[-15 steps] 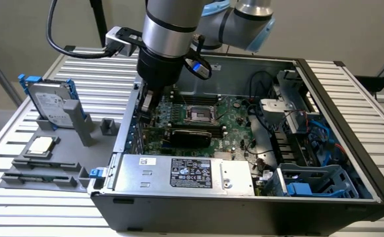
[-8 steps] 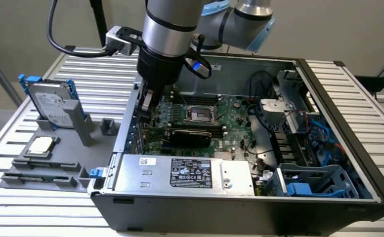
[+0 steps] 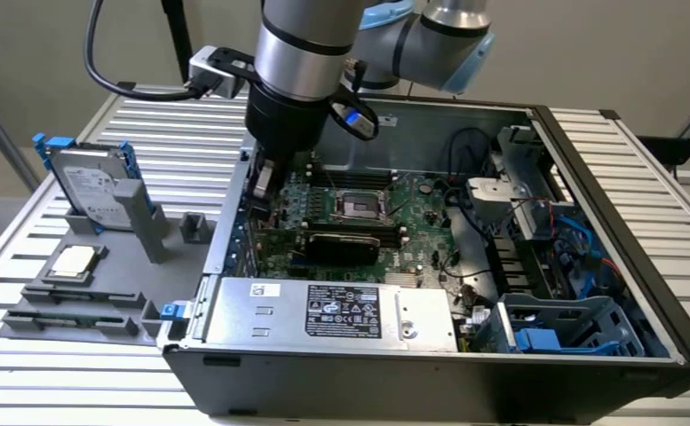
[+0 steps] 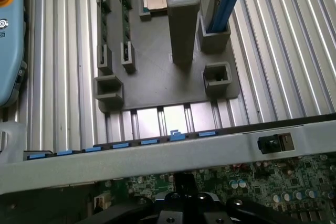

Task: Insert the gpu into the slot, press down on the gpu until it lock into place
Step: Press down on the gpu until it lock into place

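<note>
A: Where is the gripper [image 3: 264,182]?

B: Inside the open case [image 3: 629,266], low over the motherboard [image 3: 422,209] by the wall on the exterior view's left. Fingers pressed together; nothing visibly pinched.

A: And the gpu [image 3: 342,243]?

B: Lying on the motherboard, just nearer than the processor socket [image 3: 358,205], beyond the power supply [image 3: 333,312]. Gripper sits beside its left end; contact cannot be told.

A: Outside the case?

B: A grey holder [image 4: 157,80] on the table [image 3: 36,382], hard drive [image 3: 90,188] standing in it.

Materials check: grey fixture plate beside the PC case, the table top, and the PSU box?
Fixture plate: matte grey plastic, possibly printed; uniform dull surface, blocky molded posts.
Table top: ribbed aluminium-looking profile; silvery sheen along the slats.
PSU box: bare sheet metal, likely steel; brushed grey reflective faces, printed label.
</note>
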{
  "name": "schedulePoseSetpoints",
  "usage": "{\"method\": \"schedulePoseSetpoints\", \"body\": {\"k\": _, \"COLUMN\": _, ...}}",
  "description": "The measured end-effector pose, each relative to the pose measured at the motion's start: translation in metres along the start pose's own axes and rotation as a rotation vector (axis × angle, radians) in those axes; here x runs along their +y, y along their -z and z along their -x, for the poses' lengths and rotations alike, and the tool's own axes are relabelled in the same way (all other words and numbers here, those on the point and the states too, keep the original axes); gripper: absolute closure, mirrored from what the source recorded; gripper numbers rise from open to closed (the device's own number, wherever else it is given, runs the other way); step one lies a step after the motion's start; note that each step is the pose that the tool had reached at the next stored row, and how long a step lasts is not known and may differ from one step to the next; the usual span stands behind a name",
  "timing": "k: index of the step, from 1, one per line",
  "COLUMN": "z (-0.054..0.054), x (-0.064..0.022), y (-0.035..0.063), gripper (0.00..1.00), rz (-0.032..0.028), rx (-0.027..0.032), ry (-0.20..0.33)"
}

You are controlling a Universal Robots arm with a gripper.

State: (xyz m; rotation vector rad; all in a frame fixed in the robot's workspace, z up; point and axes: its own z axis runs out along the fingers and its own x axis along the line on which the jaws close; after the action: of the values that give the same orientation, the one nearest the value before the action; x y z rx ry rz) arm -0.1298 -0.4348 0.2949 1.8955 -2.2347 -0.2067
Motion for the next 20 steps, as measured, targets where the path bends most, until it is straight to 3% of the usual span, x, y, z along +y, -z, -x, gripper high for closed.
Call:
{"method": "schedulePoseSetpoints", "body": {"k": 11, "z": 0.0038, "x": 0.0020, "y": 0.0018, "gripper": 0.89, "rz": -0.0006, "rx": 0.0108, "ry": -0.003}}
{"method": "schedulePoseSetpoints", "body": {"k": 20, "z": 0.0037, "x": 0.0026, "y": 0.0007, "gripper": 0.89, "rz": -0.0018, "rx": 0.0145, "ry": -0.004}}
